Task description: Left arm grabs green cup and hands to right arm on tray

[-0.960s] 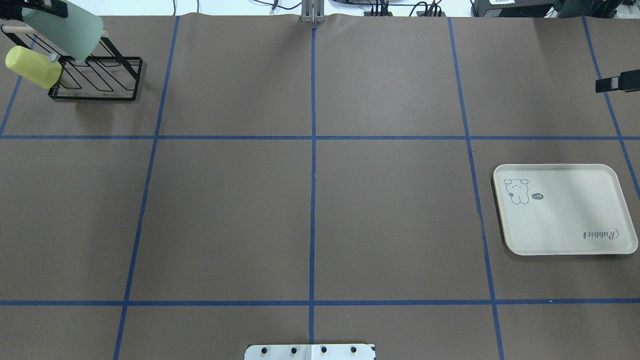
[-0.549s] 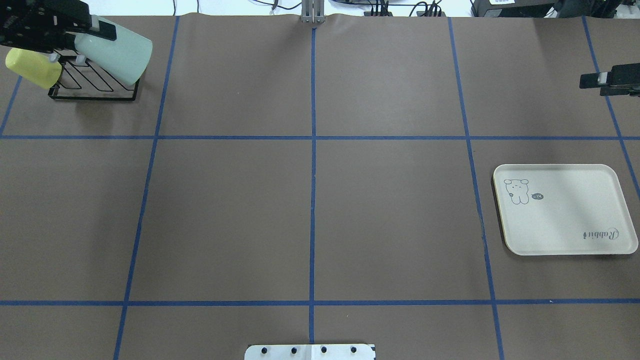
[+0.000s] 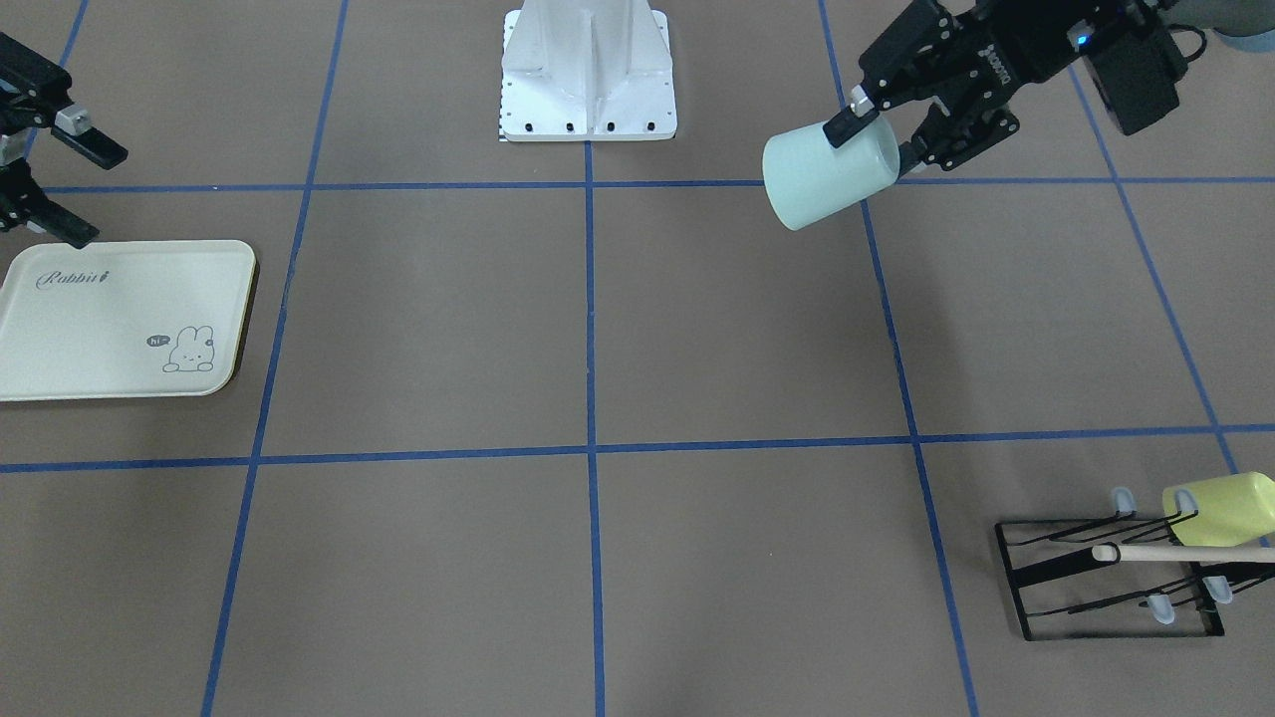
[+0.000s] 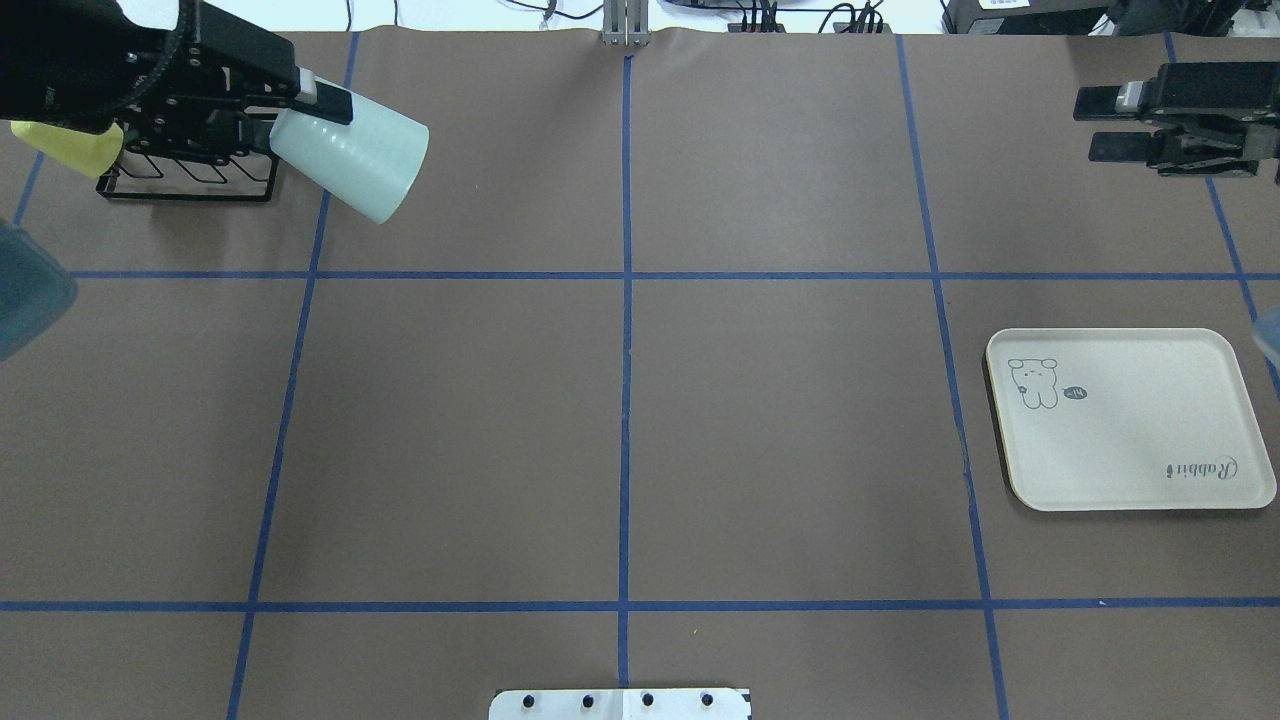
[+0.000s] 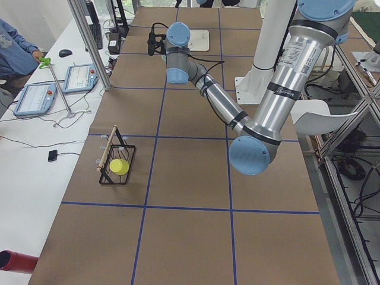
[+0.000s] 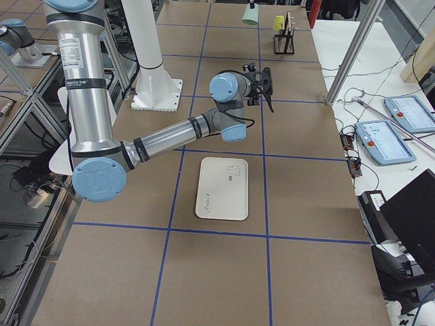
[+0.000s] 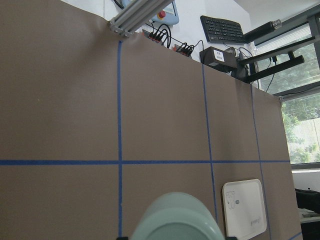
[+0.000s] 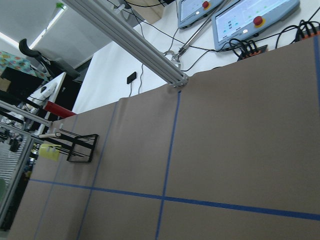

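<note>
My left gripper (image 4: 300,125) is shut on the pale mint-green cup (image 4: 352,160) and holds it tilted on its side in the air, just right of the black rack at the far left of the table. It shows the same way in the front view, the gripper (image 3: 882,144) gripping the cup (image 3: 825,181) at its base. The cup's base fills the bottom of the left wrist view (image 7: 177,220). My right gripper (image 4: 1100,124) is open and empty at the far right, beyond the cream tray (image 4: 1130,450). The tray (image 3: 90,319) lies flat with nothing on it.
A black wire rack (image 4: 190,188) stands at the far left and carries a yellow-green cup (image 4: 70,145); both also show in the front view, the rack (image 3: 1106,588) and the cup (image 3: 1220,508). The robot's white base plate (image 3: 588,80) sits at the near middle edge.
My left gripper has carried the green cup off the rack and to the right. My right gripper has come further into view from the right edge, leftward and toward the far side.
</note>
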Controlling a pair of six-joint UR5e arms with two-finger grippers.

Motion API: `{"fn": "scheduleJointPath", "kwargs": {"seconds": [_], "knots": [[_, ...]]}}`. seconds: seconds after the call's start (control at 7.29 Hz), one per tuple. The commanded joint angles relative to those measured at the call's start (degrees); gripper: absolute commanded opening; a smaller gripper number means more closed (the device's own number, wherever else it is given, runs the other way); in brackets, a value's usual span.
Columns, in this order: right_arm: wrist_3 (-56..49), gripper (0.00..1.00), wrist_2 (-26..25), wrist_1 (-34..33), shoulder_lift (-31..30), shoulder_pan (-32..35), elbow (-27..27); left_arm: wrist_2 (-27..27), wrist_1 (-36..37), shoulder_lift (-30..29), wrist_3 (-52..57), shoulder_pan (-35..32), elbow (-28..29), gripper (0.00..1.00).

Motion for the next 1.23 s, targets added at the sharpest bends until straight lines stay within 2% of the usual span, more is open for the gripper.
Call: {"fn": "scheduleJointPath", "kwargs": {"seconds": [0.0,0.27,0.55,0.82,1.1], "knots": [[9.86,0.99,-14.59,11.66,1.68,-10.74,0.08,0.0,-0.06,-3.87,-6.95,1.03,-0.82,0.0],[10.07,0.99,-29.53,15.74,6.4,-22.44,0.17,0.0,-0.06,-4.75,-10.3,2.51,-2.66,0.0],[9.98,0.99,-39.83,18.54,12.55,-31.76,0.17,0.96,0.03,-8.17,-11.8,5.5,-1.97,0.0],[9.89,0.99,-46.1,18.91,16.96,-37.32,0.17,1.85,0.11,-9.58,-14.24,5.69,-1.79,0.0],[9.8,0.98,-47.0,19.0,18.03,-38.14,0.17,1.76,0.11,-11.69,-17.07,6.56,-2.14,0.0]]}}
